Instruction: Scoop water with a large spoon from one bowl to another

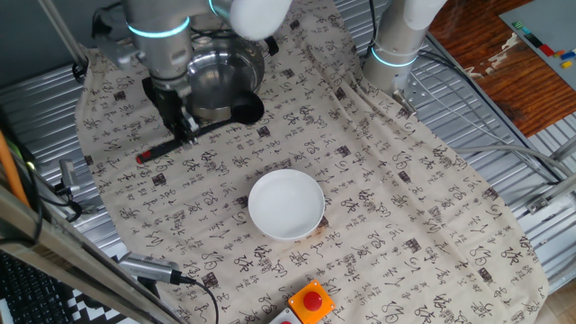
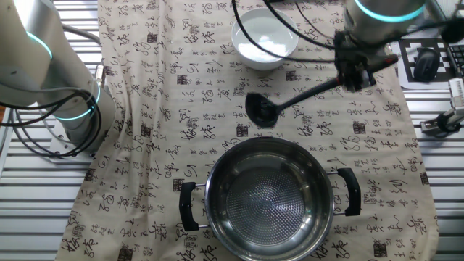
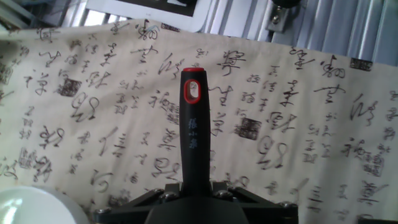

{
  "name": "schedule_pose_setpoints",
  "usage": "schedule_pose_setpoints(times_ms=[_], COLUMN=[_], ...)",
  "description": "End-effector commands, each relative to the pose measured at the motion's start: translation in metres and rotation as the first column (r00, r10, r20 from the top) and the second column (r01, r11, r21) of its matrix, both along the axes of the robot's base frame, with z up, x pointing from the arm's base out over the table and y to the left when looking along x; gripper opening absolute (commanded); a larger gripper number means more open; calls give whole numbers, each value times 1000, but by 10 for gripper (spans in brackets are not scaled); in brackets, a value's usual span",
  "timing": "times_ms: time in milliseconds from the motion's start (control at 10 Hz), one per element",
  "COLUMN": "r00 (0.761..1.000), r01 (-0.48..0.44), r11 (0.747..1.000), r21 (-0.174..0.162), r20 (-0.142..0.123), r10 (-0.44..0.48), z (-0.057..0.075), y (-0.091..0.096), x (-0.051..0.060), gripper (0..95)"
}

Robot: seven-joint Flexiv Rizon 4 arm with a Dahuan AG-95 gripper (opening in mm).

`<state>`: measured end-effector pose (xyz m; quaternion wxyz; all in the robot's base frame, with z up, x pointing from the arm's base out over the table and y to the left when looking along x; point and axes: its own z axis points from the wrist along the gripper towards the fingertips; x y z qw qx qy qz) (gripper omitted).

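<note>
Gripper (image 2: 357, 75) status: fingers clamped on the handle of the large spoon (image 2: 290, 99), at the right of the other fixed view. Confirm this in the hand view, where the black handle runs up the frame centre from between the fingers to its red tip (image 3: 193, 91).

Note the ladle's long axis. In the other fixed view it slopes from the gripper down-left to the cup (image 2: 262, 109), which sits at frame centre, low over the printed cloth (image 2: 145, 145); contact with the cloth cannot be determined.

Locate both vessels relative to the cup. The white bowl (image 2: 264, 38) lies above it in frame, near the top edge. The steel bowl (image 2: 268, 197) lies directly below it, at bottom centre.

Expect the next move to carry the cup toward the steel bowl.
</note>
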<state>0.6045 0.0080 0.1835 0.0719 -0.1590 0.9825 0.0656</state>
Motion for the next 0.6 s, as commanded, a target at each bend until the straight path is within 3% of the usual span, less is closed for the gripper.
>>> schedule_pose_setpoints(times_ms=[100,600], r00=[1000,995], r01=[-28,-104], r11=[1000,994], r21=[10,15], r20=[5,10], r10=[28,104], z=[1,-6], y=[-18,-60], x=[-1,-2], gripper=[0,0])
